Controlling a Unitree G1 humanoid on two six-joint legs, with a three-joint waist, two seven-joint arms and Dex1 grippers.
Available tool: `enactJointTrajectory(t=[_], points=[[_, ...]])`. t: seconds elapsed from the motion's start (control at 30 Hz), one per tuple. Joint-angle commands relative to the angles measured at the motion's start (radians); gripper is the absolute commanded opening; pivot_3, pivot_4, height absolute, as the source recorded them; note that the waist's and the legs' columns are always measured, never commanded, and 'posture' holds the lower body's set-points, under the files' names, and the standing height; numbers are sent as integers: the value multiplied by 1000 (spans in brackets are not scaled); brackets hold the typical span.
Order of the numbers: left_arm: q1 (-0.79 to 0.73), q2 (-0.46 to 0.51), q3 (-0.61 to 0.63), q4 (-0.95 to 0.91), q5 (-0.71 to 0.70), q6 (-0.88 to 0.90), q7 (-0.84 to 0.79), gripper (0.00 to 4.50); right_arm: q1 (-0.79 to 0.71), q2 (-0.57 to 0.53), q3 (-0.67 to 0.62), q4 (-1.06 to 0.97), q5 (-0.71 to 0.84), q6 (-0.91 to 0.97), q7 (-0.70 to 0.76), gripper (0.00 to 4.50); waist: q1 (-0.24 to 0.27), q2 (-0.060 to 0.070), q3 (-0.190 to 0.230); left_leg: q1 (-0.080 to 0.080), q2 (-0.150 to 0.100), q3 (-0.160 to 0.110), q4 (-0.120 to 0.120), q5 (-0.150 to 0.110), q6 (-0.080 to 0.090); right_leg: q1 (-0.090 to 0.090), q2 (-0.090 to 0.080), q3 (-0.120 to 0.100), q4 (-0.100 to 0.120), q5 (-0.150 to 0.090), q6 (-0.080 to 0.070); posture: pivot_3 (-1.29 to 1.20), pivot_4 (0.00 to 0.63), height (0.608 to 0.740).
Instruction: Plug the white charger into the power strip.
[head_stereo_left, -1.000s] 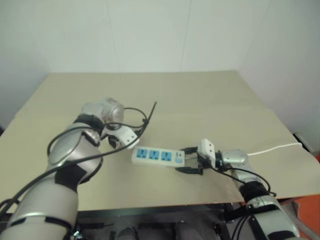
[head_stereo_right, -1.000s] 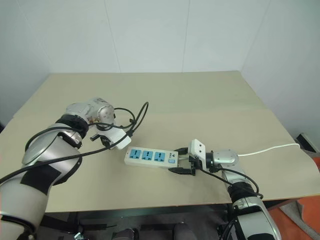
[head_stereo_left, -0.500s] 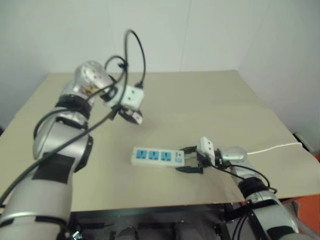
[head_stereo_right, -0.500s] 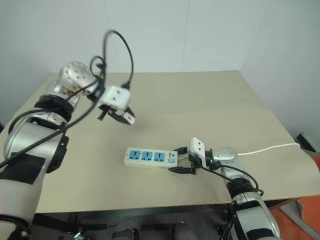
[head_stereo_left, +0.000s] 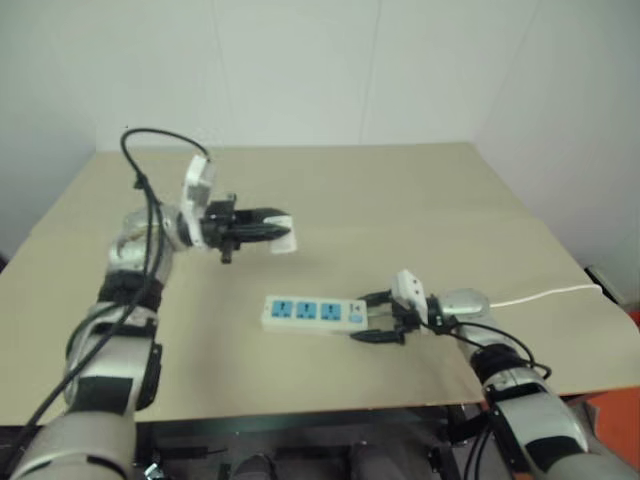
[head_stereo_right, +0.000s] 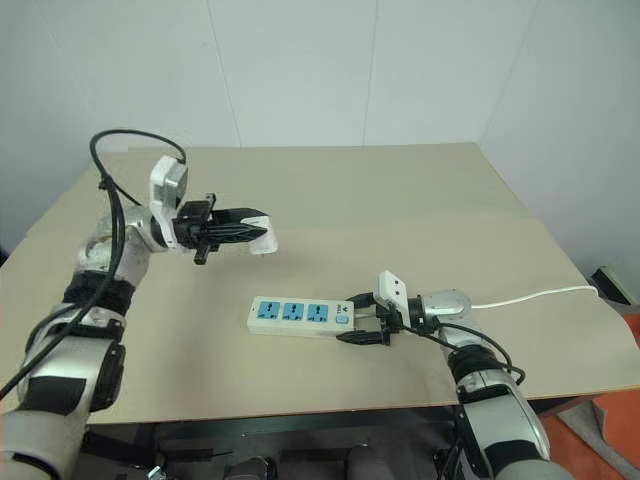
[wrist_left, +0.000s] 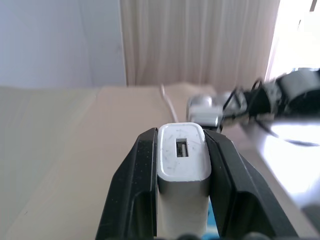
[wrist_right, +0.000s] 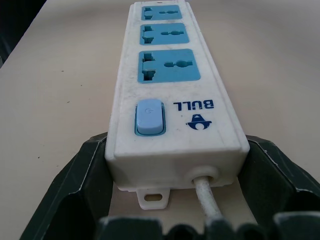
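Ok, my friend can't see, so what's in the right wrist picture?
The power strip lies on a tan table, its cord end between the right gripper's two black fingers. It has three blue sockets and a blue switch.

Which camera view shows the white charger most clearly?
The left wrist view: the charger sits close up between the left gripper's black fingers, its USB port facing the camera. In the two eye views it is a small white block at the fingertips, held above the table, without visible detail.
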Motion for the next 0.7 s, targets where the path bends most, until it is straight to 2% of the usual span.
enactJointTrajectory(t=[0.03,0.33,0.7], points=[[49,-42,41,-76,2,7,25,1027,-1,14,16,50,-44,-14,0,3413,0,0,0,2,0,0,0,0,0,2,0,0,0,0,0,0,150,740],[53,-114,2,-28,114,5,-10,1027,0,33,18,74,-60,-37,-4,3413,-11,-1,-1,7,0,0,0,0,0,7,1,0,-1,0,0,0,150,740],[18,-138,-175,44,148,-76,-20,1027,11,45,18,62,-70,-30,-17,3413,-24,-1,-1,7,0,0,-2,0,0,8,1,1,-2,0,0,0,150,740]])
